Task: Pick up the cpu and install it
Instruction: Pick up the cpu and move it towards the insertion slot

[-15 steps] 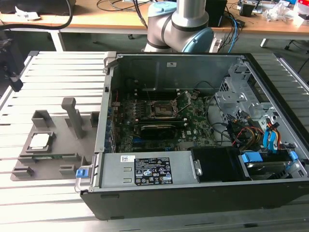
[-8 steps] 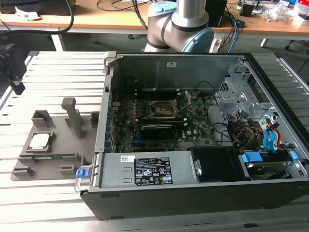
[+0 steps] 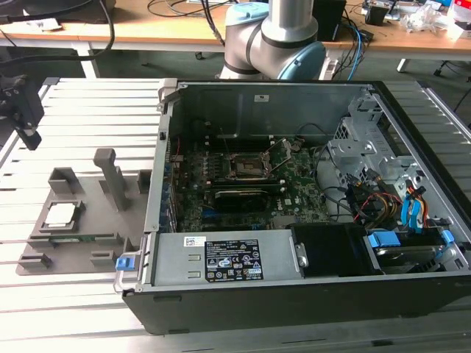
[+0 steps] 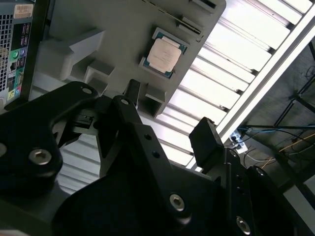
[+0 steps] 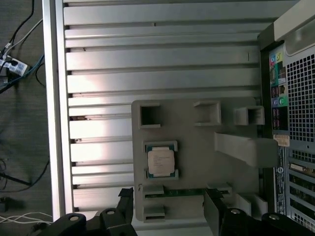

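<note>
The cpu (image 3: 60, 215) is a small silvery square chip lying flat in a pocket of the grey holder tray (image 3: 96, 246), at the exterior view's left, beside the open computer case. It lies face up in both wrist views (image 4: 163, 54) (image 5: 160, 161). My gripper (image 3: 29, 136) hangs well above the tray's far left side, apart from the chip. Its black fingers (image 5: 125, 199) stand wide apart with nothing between them, so the gripper (image 5: 168, 201) (image 4: 167, 118) is open. Inside the case the black socket frame (image 3: 249, 165) sits on the green motherboard.
The tray has tall grey posts (image 3: 109, 176) and a thin green memory stick (image 3: 73, 237) along its near edge. The case wall (image 3: 158, 176) rises right beside the tray. Everything rests on a slatted aluminium table (image 3: 81, 103), with cables beyond its edge (image 5: 15, 64).
</note>
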Robot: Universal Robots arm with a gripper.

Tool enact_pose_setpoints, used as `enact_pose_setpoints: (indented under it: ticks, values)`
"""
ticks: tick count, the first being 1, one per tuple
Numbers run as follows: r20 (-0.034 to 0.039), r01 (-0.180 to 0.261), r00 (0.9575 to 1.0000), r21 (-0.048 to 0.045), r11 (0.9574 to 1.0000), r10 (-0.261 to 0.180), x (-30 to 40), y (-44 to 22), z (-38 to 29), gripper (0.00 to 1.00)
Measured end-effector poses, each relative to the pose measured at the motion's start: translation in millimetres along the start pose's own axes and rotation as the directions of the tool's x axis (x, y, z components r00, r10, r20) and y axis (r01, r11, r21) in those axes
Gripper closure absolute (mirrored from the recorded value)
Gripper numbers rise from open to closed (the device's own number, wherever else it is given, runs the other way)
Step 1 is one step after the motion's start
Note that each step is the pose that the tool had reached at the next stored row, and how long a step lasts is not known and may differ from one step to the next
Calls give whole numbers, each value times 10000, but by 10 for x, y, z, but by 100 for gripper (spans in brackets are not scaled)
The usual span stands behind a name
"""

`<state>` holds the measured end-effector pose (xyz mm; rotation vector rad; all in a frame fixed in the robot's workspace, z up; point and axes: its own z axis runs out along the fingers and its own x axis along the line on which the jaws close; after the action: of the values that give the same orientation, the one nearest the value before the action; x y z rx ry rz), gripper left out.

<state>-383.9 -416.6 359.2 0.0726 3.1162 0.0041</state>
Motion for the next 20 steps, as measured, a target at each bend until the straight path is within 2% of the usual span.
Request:
enact_pose_setpoints:
  ticks: [20]
  values:
    - [-1, 0, 10000, 0, 10000, 0, 6, -1, 230, 32]
